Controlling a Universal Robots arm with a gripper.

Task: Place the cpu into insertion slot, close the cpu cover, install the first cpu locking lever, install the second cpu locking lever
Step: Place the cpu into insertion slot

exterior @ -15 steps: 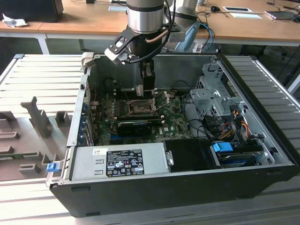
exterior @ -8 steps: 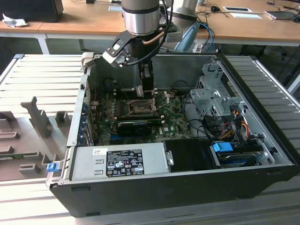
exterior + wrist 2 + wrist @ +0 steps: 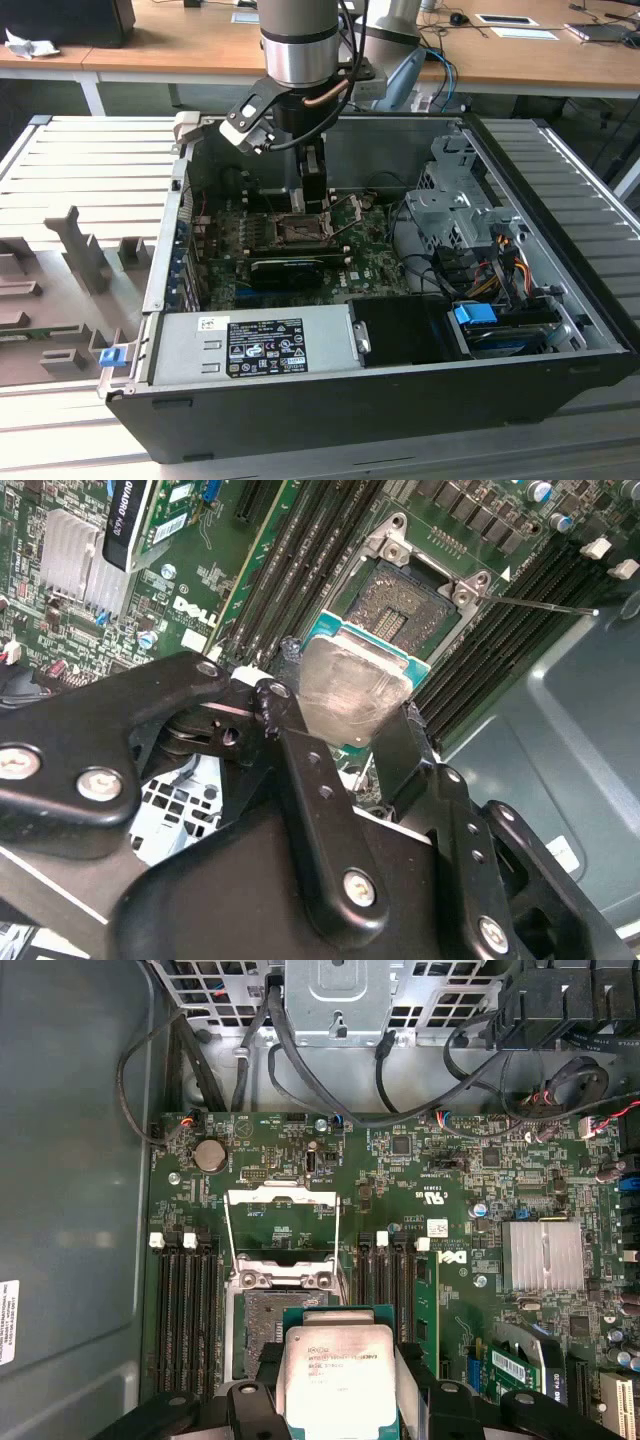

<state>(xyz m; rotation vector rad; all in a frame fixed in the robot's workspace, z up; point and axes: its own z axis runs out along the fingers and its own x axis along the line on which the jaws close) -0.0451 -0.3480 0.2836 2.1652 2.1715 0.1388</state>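
The cpu (image 3: pixel 335 1375), a small square chip with a pale silver top and green edge, sits between my black fingers (image 3: pixel 415 1392), and my gripper (image 3: pixel 338 1385) is shut on it. It hangs just above and slightly off the open insertion slot (image 3: pixel 268 1325) on the green motherboard (image 3: pixel 450 1210). The cpu cover (image 3: pixel 280 1198) stands swung up at the slot's far side, with thin locking levers (image 3: pixel 228 1235) raised beside it. In the second wrist view the cpu (image 3: pixel 350 690) is tilted over the slot (image 3: pixel 400 610). In the exterior view my gripper (image 3: pixel 312 195) reaches down into the open computer case (image 3: pixel 560 250).
Memory slots (image 3: pixel 185 1310) flank the socket on both sides. A finned heatsink (image 3: pixel 543 1255) and a graphics card (image 3: pixel 285 270) lie nearby. Black cables (image 3: pixel 300 1070) and a drive cage (image 3: pixel 450 215) crowd one end of the case. A power supply (image 3: pixel 250 345) lines the near wall.
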